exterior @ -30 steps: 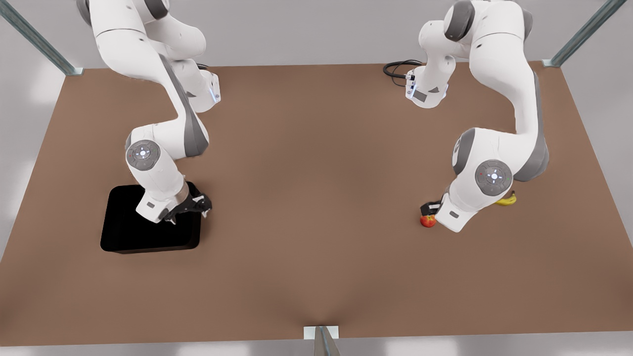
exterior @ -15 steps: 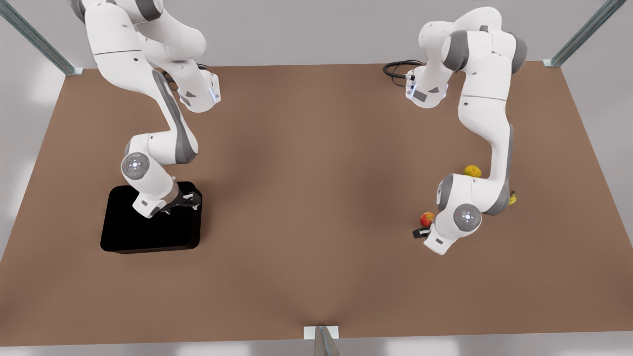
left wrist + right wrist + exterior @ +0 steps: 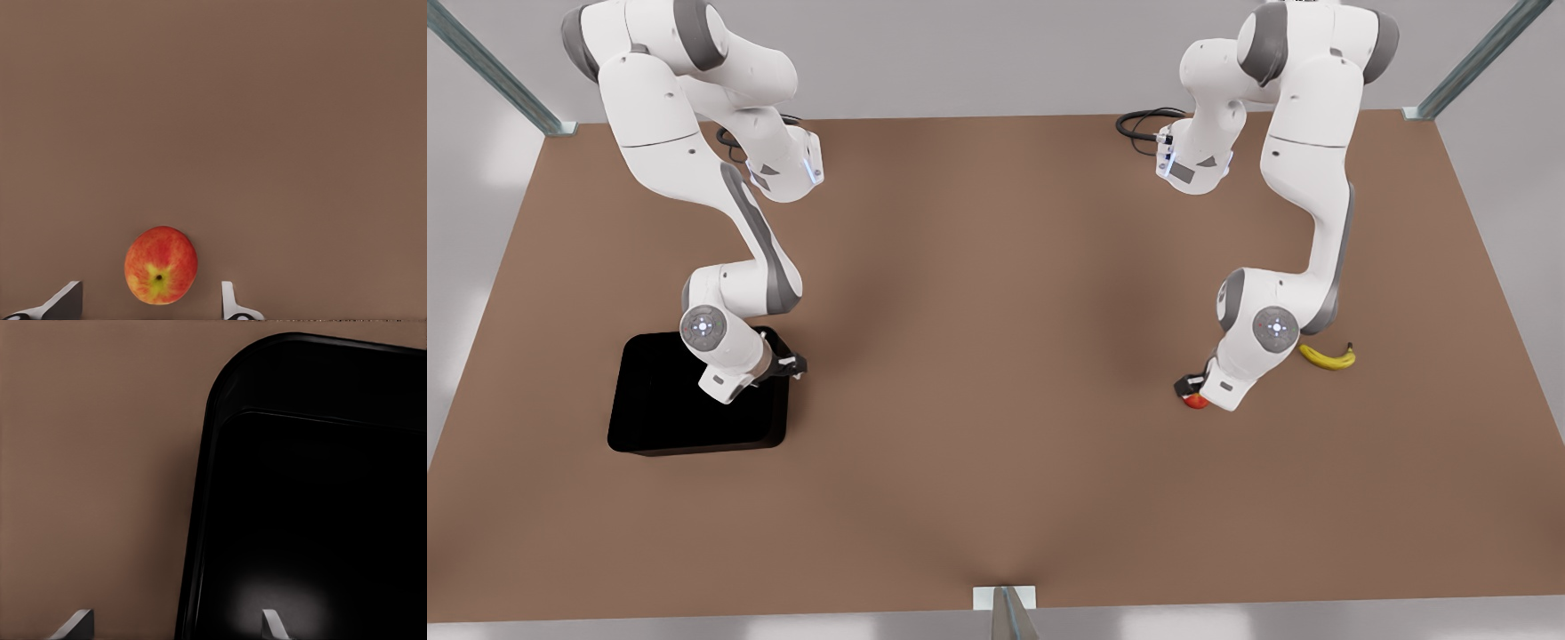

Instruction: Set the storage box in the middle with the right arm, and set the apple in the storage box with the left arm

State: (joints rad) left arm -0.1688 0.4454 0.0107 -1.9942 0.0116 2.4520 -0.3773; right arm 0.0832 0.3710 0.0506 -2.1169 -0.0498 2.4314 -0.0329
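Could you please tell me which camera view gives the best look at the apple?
The left wrist view: the apple lies whole on the brown table, stem end and yellowish patch facing the camera, between the left claw's open fingertips. In the front view, only a red sliver shows beneath that claw. The right wrist view looks at the storage box instead.

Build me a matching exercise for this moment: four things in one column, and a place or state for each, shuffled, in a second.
Things:
1. storage box
2. apple
3. banana
4. right gripper

Places or states:
A. lies on the table beside the arm at the front view's right
B. open, fingers straddling a black wall
C. sits at the front view's left, not yet in the middle
D. rests on the table between the open left gripper's fingers

Pairs: 1-C, 2-D, 3-A, 4-B
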